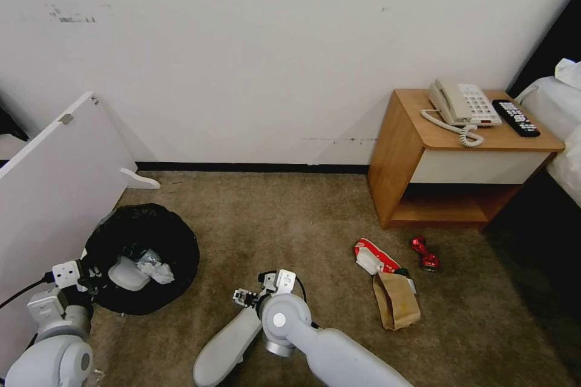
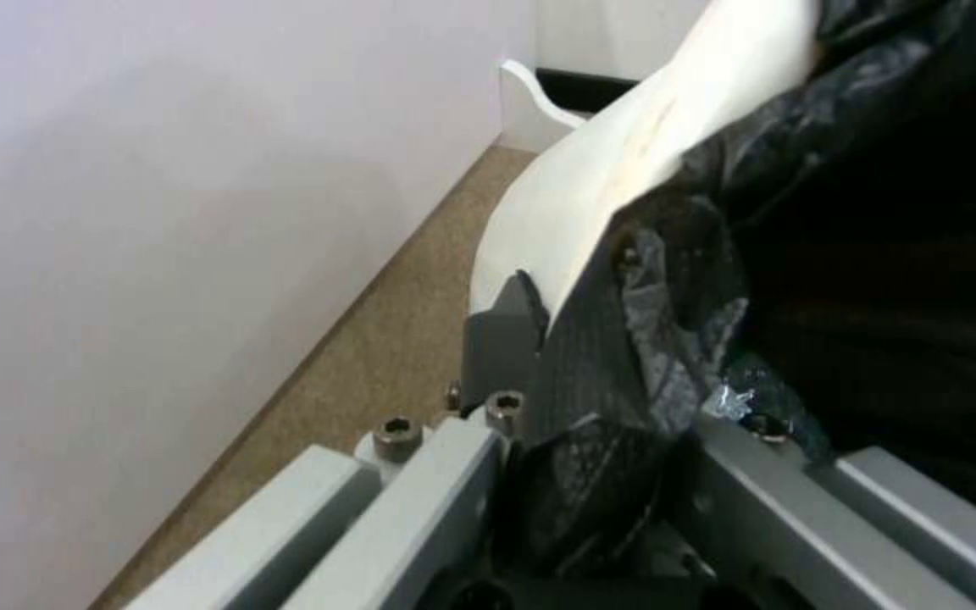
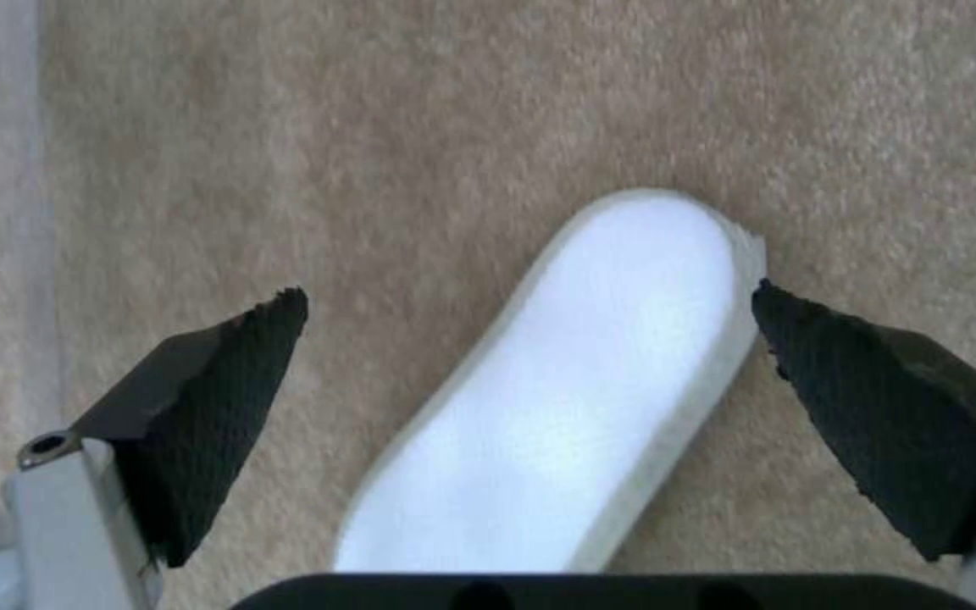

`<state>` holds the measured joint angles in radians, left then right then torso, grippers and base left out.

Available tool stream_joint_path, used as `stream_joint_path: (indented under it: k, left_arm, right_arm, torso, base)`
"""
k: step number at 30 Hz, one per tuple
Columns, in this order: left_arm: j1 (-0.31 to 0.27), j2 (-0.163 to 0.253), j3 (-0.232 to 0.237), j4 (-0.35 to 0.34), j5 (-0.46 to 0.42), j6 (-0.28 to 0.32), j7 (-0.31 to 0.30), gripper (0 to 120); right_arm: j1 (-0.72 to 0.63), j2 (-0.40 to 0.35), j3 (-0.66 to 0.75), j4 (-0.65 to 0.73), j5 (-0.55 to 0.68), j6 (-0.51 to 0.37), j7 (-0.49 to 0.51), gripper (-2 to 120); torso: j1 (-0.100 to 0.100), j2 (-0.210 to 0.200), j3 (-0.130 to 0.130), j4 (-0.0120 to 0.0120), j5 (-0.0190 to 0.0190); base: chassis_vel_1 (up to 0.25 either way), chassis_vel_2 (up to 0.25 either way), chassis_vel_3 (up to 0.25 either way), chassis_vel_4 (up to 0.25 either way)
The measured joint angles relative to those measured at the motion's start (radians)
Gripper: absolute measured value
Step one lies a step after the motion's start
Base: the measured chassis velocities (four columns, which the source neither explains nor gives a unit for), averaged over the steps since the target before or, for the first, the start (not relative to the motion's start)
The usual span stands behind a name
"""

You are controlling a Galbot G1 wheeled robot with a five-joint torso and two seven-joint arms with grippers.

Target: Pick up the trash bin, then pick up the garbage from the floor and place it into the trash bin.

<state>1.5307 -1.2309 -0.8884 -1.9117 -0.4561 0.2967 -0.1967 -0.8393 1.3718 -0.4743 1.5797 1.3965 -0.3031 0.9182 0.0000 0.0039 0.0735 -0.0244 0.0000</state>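
Fingers (image 3: 217,407) wide around one white slipper (image 3: 579,398)

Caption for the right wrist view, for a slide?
Right gripper open above a white slipper lying on the carpet, one finger on each side.

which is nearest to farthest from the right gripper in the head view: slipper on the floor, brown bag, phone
1. Slipper: right under the right gripper, by its open fingers.
2. Brown bag: on the carpet, off to the right.
3. Phone: on the nightstand by the far wall.
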Motion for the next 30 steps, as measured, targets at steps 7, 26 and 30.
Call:
stream_joint_path:
  k: [7,26,30]
  left_arm:
    - [-0.003,-0.003,-0.008,0.018,0.001,-0.006,0.007,0]
    - [-0.019,-0.006,-0.006,0.050,0.006,-0.007,0.009,0]
    - [-0.019,-0.006,-0.009,0.055,0.006,-0.007,0.009,0]
  right_arm:
    - [-0.021,-0.034,-0.008,0.032,-0.011,-0.022,-0.032,100]
    - [-0.128,-0.111,0.012,0.110,-0.050,-0.032,-0.055,100]
    - [-0.148,-0.110,0.021,0.114,-0.064,-0.029,-0.056,100]
  torso:
    - [0.000,0.000,0.000,0.0000,-0.0001]
    - [0.000,0.000,0.000,-0.0001,0.0001]
    - [0.000,0.000,0.000,0.0000,0.0000]
  base:
    - [0.000,0.000,0.000,0.000]
    - [0.000,0.000,0.000,0.000]
    - [0.000,0.000,0.000,0.000]
